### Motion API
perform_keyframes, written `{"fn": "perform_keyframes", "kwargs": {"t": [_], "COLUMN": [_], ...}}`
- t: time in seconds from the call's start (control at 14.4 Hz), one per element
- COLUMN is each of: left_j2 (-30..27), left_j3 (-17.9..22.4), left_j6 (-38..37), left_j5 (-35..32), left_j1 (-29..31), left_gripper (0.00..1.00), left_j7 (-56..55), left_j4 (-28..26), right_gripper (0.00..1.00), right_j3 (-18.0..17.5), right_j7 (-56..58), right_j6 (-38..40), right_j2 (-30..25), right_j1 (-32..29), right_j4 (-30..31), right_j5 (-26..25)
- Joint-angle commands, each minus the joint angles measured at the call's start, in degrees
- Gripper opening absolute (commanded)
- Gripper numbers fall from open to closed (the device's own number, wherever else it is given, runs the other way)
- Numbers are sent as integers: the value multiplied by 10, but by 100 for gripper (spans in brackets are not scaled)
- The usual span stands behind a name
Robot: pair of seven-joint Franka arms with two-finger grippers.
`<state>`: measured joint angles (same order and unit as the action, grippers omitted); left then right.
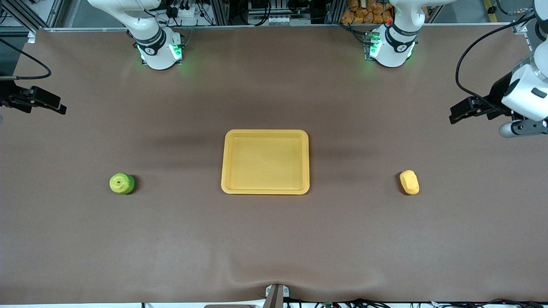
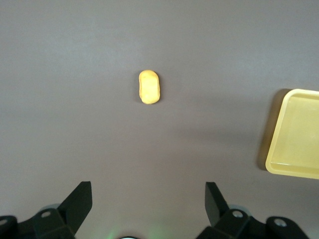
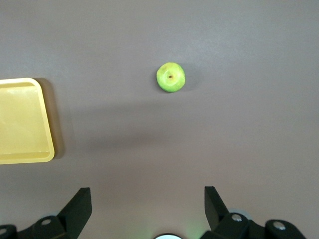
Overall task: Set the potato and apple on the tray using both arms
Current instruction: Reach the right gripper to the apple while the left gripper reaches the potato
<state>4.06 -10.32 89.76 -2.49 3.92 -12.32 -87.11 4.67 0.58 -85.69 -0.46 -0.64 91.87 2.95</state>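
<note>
Brown matting covers the desk (image 1: 274, 239), which carries one tray (image 1: 265, 190), one apple (image 1: 122, 183) and one potato (image 1: 409, 182). Tray sits mid-desk, bare; apple lies toward the right arm's end, potato toward the left arm's, both well apart from it. Each arm waits at the desk's edge, partly cut off: left end effector (image 2: 148, 206) and right end effector (image 3: 147, 209) both released, grasping nothing. No legible writing.

High front camera faces robots; wrist cameras look down, sharing tray (image 1: 265, 161)

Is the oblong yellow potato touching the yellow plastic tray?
Apart. The front view shows bare table between the potato and the tray.
</note>
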Motion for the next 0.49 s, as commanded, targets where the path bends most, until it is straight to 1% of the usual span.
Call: {"fn": "perform_keyframes", "kwargs": {"t": [0.0,0.21,0.42], "left_j2": [7,8,9], "left_j3": [-3,-4,-4], "left_j6": [22,63,98], "left_j5": [-2,-23,-24], "left_j1": [5,7,7], "left_gripper": [100,100,100], "left_j7": [-2,-2,-3], "left_j4": [-8,-38,-67], "right_gripper": [100,100,100], "right_j3": [-6,-5,-5], "right_j7": [2,3,6], "right_j6": [-26,-62,-101], "right_j2": [-11,-11,-6], "right_j1": [-9,-9,-8], "right_j4": [30,62,89], "right_j5": [-2,-2,-3]}}
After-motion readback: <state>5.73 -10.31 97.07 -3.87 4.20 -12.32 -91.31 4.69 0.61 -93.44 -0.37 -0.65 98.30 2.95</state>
